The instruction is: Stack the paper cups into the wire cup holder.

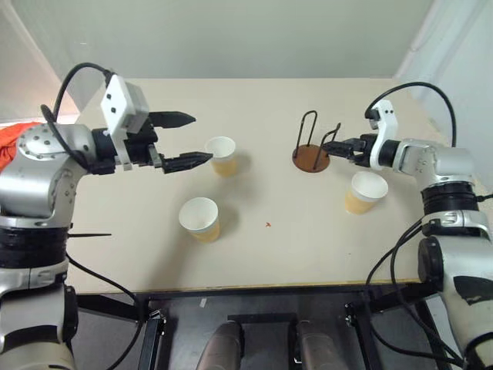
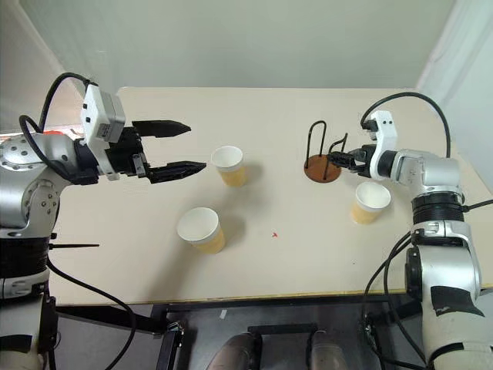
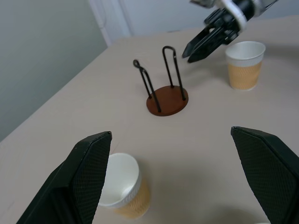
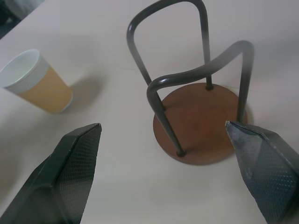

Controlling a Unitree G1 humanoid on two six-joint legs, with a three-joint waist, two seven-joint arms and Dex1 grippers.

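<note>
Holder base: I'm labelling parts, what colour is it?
Rust-brown, under black wire loops; the base shows best in the right wrist view.

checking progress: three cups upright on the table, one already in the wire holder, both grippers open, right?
Not quite: the wire cup holder is empty, as the right wrist view shows. All three paper cups stand upright on the table, and both grippers are open.

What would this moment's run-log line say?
cups: three upright on table, none stacked | wire cup holder: empty | left gripper: open, near far-left cup | right gripper: open, at holder
</note>
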